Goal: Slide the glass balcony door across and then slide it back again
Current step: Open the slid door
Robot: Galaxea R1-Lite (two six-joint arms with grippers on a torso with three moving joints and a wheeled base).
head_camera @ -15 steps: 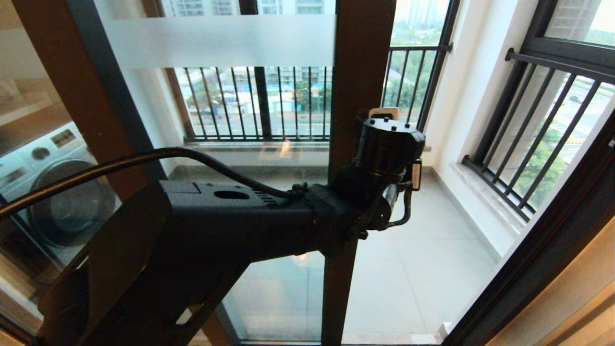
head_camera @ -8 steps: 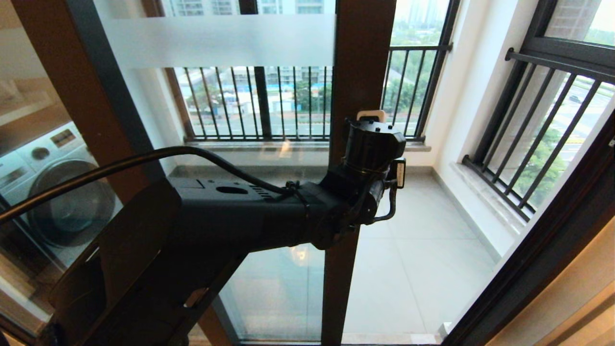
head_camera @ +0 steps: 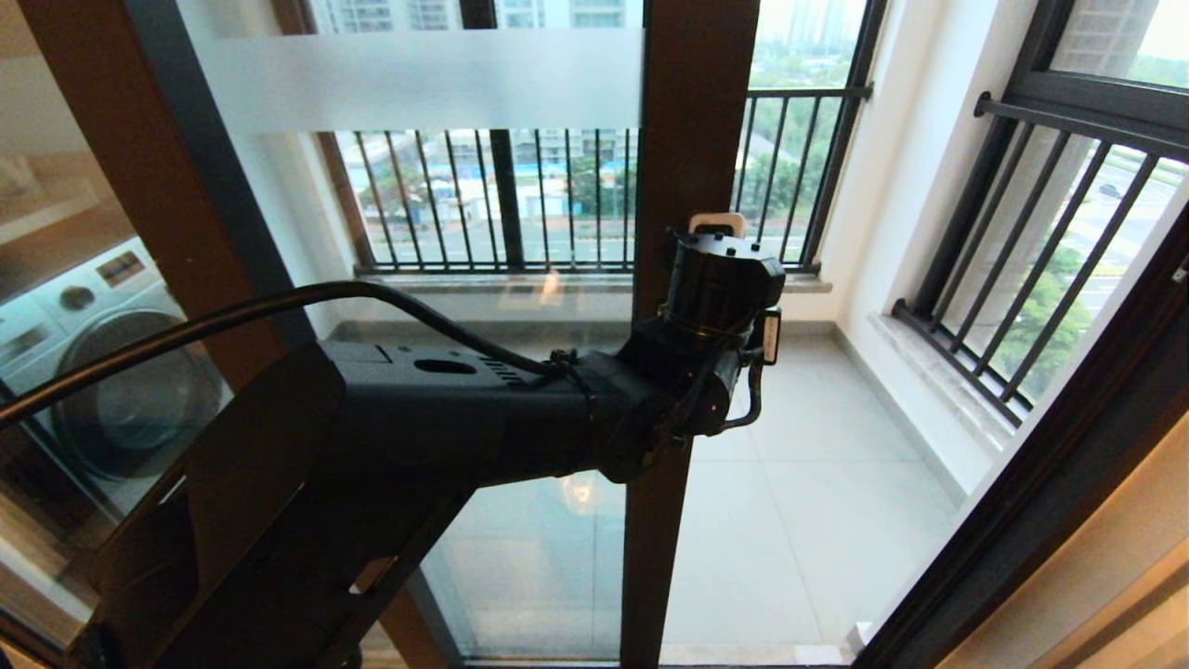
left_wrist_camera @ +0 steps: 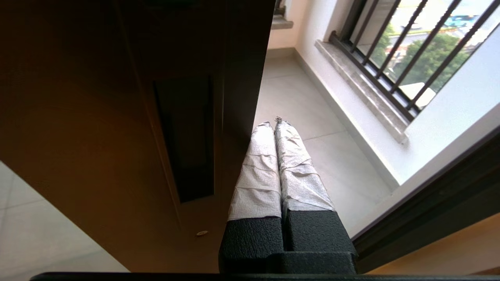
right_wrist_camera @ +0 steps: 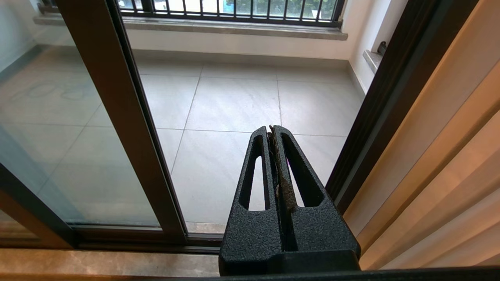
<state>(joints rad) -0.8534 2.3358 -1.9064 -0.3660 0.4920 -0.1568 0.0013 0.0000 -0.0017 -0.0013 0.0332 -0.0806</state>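
Observation:
The glass balcony door (head_camera: 520, 390) has a frosted band (head_camera: 418, 79) across its pane and a dark brown stile (head_camera: 692, 139) at its right side. My left arm reaches across to that stile, its wrist (head_camera: 720, 283) at the stile's right edge. In the left wrist view my left gripper (left_wrist_camera: 273, 124) is shut on nothing, and its white-wrapped fingers (left_wrist_camera: 258, 171) lie along the stile's edge. The recessed handle slot (left_wrist_camera: 187, 136) sits just beside them. My right gripper (right_wrist_camera: 272, 128) hangs shut and low, pointing at the tiles in the opening.
A white washing machine (head_camera: 111, 372) shows through the brown-framed panel on the left. The dark door frame (head_camera: 1050, 483) bounds the opening on the right, with a beige pleated curtain (right_wrist_camera: 437, 156) beside it. Grey balcony tiles (head_camera: 808, 520), railing (head_camera: 520, 200) and barred window (head_camera: 1050, 251) lie beyond.
My left wrist has moved left, up to the stile's right edge, and the stile has shifted slightly left. Little has changed over the last half second.

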